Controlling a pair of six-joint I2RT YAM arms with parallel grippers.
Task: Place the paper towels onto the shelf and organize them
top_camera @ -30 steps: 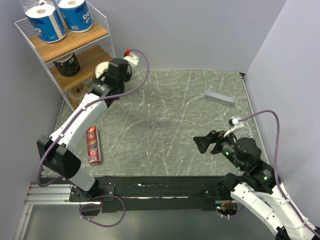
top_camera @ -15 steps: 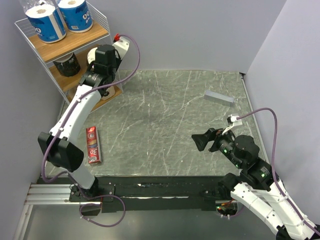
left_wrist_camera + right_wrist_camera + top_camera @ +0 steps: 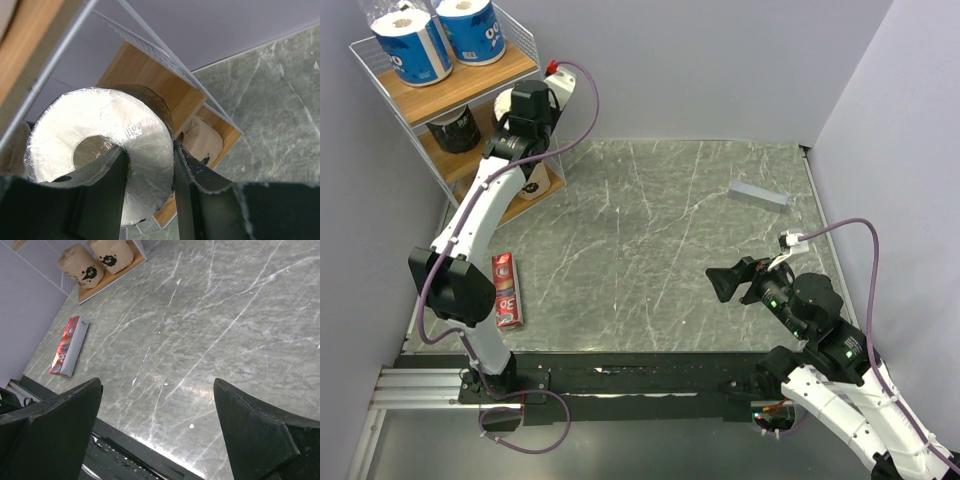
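The white wire shelf (image 3: pixel 470 82) stands at the back left. Two blue-wrapped paper towels (image 3: pixel 412 45) stand on its top board and one black-wrapped roll (image 3: pixel 453 130) on the middle board. Two tan rolls (image 3: pixel 80 266) sit on the bottom board; one also shows in the left wrist view (image 3: pixel 202 142). My left gripper (image 3: pixel 515 112) is shut on a second black-wrapped roll (image 3: pixel 115 130), one finger in its core and one outside, and holds it at the right end of the middle tier. My right gripper (image 3: pixel 156 385) is open and empty above the table's front right.
A flat red box (image 3: pixel 506 290) lies on the table near the left front, also in the right wrist view (image 3: pixel 69 346). A small grey block (image 3: pixel 758 194) lies at the back right. Grey walls close in the table on the left, back and right.
My left arm has swung left and up, carrying the black-wrapped roll from beside the bottom tier to the middle tier's right end. The right arm has hardly moved.
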